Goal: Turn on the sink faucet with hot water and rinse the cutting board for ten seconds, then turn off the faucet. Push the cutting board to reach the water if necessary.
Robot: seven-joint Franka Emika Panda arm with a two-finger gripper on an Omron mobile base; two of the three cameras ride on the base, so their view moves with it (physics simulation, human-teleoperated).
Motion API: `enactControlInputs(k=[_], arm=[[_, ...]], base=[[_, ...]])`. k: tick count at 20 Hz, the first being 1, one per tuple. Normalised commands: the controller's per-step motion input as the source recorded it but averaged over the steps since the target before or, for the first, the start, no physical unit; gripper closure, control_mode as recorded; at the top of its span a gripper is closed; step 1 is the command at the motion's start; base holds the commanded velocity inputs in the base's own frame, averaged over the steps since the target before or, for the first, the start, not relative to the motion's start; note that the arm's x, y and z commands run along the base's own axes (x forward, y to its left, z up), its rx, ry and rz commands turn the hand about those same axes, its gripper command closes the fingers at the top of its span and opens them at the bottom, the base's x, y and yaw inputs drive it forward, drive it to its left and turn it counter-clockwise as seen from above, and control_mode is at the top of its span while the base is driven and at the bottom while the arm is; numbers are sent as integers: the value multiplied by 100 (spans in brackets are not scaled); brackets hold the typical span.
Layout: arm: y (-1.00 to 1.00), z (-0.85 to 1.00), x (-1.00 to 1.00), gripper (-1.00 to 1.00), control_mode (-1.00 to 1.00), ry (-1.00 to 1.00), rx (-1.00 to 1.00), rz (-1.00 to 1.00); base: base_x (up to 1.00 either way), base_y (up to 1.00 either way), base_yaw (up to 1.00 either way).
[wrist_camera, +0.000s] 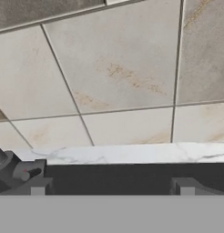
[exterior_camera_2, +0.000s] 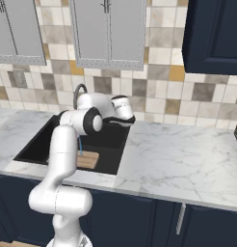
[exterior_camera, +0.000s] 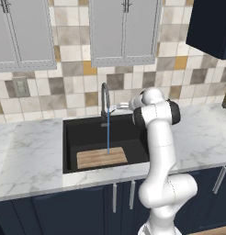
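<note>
White arm [exterior_camera: 161, 151] rises nearest the camera, over the marble counter [exterior_camera: 27, 151]. Beyond it, the black sink [exterior_camera: 73, 133] holds the cutting board [exterior_camera: 102, 158], with water [exterior_camera: 108, 137] falling onto it from the faucet [exterior_camera: 104, 98]. Rinsing appears underway; shutting off remains. Behind the sink, the tool [wrist_camera: 112, 187] stands wide open, holding nothing.

Black sink [exterior_camera: 73, 137], striped light-brown cutting board [exterior_camera: 102, 157], blue water [exterior_camera: 108, 135], dark-grey faucet [exterior_camera: 104, 98].

The wall [wrist_camera: 118, 73] is met just ahead of the spread pincer [wrist_camera: 111, 189]; the faucet [exterior_camera: 104, 103] stands beside it, and open tabletop [exterior_camera_2: 178, 154] is left rightward.
</note>
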Motion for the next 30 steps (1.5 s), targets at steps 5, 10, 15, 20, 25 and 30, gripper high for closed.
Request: enactControlInputs(k=[5, 10, 15, 20, 25, 30], arm=[[5, -1, 22, -100, -100, 0, 0, 0], [11, -5, 16, -100, -100, 0, 0, 0], [25, -10, 3, -100, -100, 1, 0, 0], [30, -10, 0, -100, -100, 1, 0, 0], [33, -5, 0, -100, -100, 1, 0, 0], [40, -6, 0, -100, -100, 1, 0, 0]], base=[[0, 0, 0], [0, 0, 0], [0, 0, 0], [0, 0, 0], [0, 0, 0], [0, 0, 0]])
